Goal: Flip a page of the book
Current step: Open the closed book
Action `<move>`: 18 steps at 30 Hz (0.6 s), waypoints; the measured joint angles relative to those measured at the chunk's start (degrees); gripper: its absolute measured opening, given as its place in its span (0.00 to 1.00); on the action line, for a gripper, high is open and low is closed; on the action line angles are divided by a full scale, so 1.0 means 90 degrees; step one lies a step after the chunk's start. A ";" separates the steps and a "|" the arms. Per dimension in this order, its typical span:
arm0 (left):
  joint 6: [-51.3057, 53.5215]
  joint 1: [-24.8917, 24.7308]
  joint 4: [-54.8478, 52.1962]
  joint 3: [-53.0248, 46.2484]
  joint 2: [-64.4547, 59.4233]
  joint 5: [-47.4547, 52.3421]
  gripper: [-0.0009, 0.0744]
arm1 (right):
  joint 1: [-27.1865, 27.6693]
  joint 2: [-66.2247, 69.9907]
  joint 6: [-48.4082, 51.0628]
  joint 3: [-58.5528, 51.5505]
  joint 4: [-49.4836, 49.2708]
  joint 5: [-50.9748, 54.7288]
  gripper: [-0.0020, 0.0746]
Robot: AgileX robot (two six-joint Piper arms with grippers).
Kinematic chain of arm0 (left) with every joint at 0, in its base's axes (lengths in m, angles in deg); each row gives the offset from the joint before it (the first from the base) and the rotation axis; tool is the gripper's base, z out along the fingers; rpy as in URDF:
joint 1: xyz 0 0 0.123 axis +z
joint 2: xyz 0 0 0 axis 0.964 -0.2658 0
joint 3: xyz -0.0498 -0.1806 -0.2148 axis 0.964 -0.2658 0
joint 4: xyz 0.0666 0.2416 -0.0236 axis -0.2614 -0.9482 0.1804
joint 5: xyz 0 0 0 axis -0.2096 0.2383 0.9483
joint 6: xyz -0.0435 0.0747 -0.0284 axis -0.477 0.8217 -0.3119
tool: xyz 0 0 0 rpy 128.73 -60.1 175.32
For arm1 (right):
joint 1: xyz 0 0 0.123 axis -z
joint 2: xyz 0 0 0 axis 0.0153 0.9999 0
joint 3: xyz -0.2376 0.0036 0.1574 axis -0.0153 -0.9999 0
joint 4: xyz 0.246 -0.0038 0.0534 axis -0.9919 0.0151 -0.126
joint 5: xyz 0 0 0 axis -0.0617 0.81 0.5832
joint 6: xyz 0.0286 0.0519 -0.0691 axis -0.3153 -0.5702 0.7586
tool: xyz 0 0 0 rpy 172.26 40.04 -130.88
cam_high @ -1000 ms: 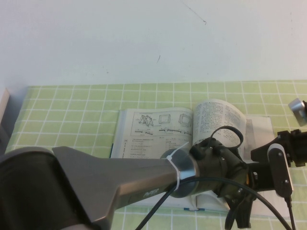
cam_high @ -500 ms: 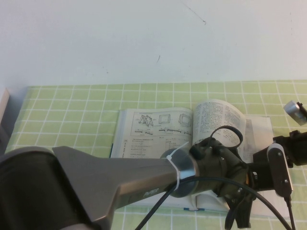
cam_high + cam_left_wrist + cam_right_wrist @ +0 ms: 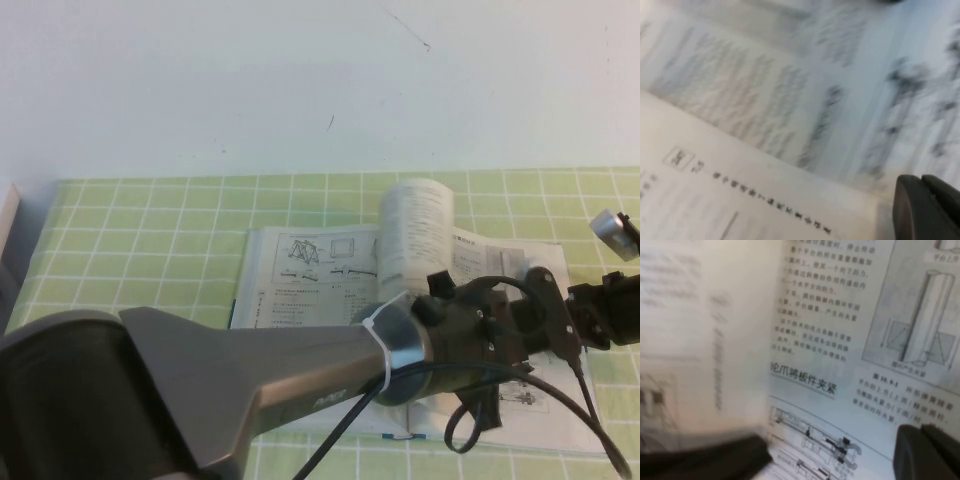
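High view: left claw point(image 3: 545, 325) and right claw point(image 3: 590, 325) grips unreadable over book point(image 3: 300, 275), page point(image 3: 415, 235) upright.

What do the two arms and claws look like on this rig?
Left arm: broad metallic grey-brown link, silver collar with a white zip tie, black wrist, black cables looping off. Left claw over the book's right half: black. Right claw at the book's right edge: black, with a silver cylinder behind it.
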 joint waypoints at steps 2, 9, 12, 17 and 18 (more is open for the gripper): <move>-0.0501 0.0000 -0.0465 0.0093 -0.0011 0.0316 0.01 | -0.0004 -0.0013 -0.0002 0.0000 0.0003 0.0000 0.02; -0.1512 0.0009 -0.1518 0.0440 -0.0011 0.1735 0.01 | -0.0014 -0.0023 -0.0002 0.0000 0.0014 -0.0012 0.02; -0.1676 0.0037 -0.1686 0.0554 -0.0011 0.2213 0.01 | -0.0014 -0.0027 -0.0002 0.0000 0.0014 -0.0024 0.02; -0.2087 0.0060 -0.1717 0.0584 0.0194 0.2325 0.01 | -0.0014 -0.0050 -0.0002 0.0000 0.0014 -0.0024 0.02; -0.2200 0.0075 -0.1717 0.0584 0.0303 0.2260 0.01 | -0.0014 -0.0067 -0.0002 0.0000 0.0026 -0.0024 0.02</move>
